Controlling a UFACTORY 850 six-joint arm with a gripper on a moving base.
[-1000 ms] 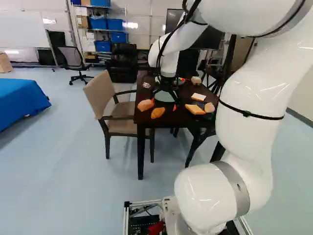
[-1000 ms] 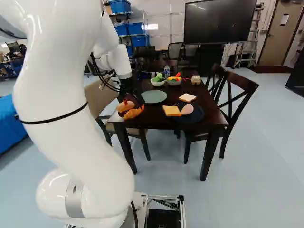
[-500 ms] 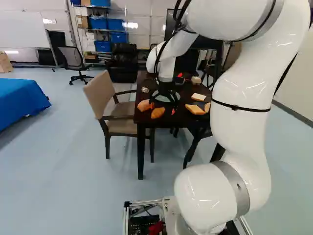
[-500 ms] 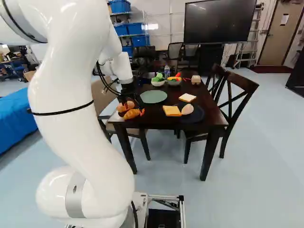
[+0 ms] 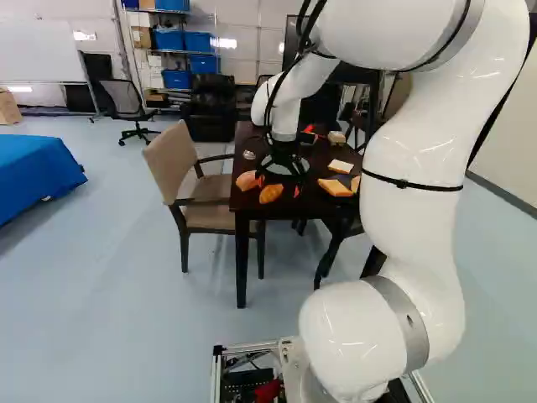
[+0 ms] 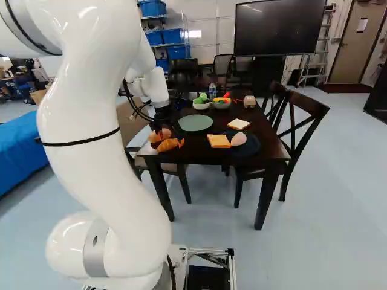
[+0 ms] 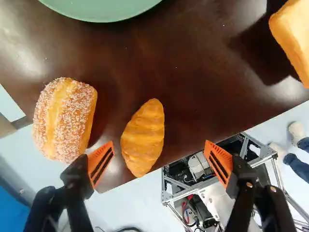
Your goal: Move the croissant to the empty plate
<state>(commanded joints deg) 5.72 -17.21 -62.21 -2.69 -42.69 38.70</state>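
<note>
Above the near left corner of the dark table (image 6: 196,156): one black claw (image 5: 279,185), two fingers with orange pads (image 7: 218,162), spread wide, pointing down. Between the fingers, as the wrist view shows: one croissant (image 7: 143,137), golden, lying on the table by the near edge, nearer to one finger than to the other, ungripped. Beside that finger, at the left edge: one oblong sugared bun (image 7: 65,121), apart from the croissant. Farther in, left of the table's middle: one green plate (image 6: 195,122), flat. Toward the right edge: one dark plate (image 6: 251,148), bearing one rounded pinkish item (image 6: 238,139); at its rim, one yellow slice (image 6: 219,141) and one white slice of bread (image 6: 238,124). Toward the far edge: two bowls side by side, the left bowl (image 6: 201,106) with green pieces, the right bowl (image 6: 222,106) with yellow and red ones. Toward the far right corner: one pale block (image 6: 250,101). Along the left edge: one tan armchair (image 5: 172,159). Along the right edge: dark wooden chairs (image 6: 305,115).
</note>
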